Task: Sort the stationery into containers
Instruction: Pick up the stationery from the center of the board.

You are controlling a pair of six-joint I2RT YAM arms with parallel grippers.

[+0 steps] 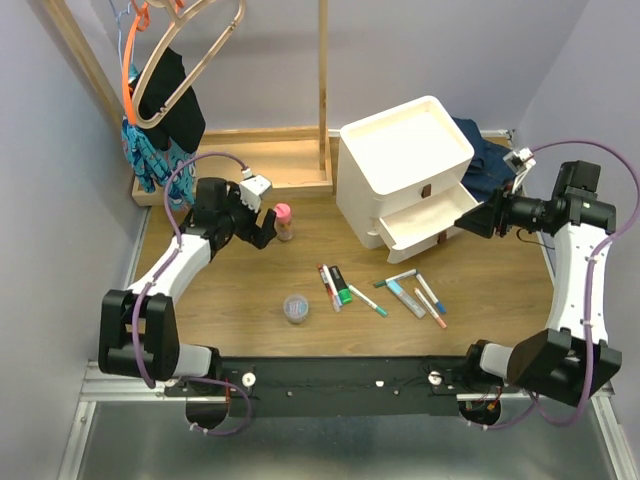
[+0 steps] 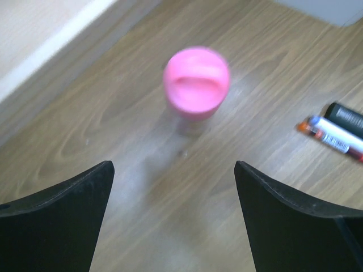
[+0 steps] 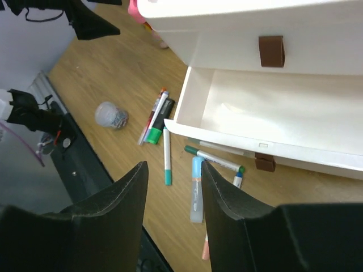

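The small pink-capped bottle (image 1: 284, 221) stands upright on the wooden bench (image 1: 220, 300), toward the far left. It is well apart from the rest of the stationery and not yet in any container. My left end effector (image 1: 262, 228) sits just beside it on its left, tilted down at it. The fingers are spread wide with nothing between them, and they are not touching the bottle. In the left wrist view the pink cap lies ahead of the gap and roughly centred on it, but that picture is blurred, so I cannot say how close the tips are.

I judge the step in hand to be the approach for picking up this bottle. The next move calls for easing forward and down until both fingers straddle the body below the cap. Then I would close gently, since a narrow upright bottle looks easy to tip.

Further out, the clear round tub (image 1: 296, 307), the thick black-and-green marker (image 1: 340, 284), the pale blue tube (image 1: 405, 297) and several slim white markers lie loose on the bench. All of them are in front of the boxy white plastic 2-drawer unit (image 1: 405, 150).

1 drawer (image 3: 272, 107), the one under the top drawer, is pulled out and looks empty. That makes it the likely drop point. My right end effector (image 3: 173, 167) hovers near its front, fingers a little apart and holding nothing.
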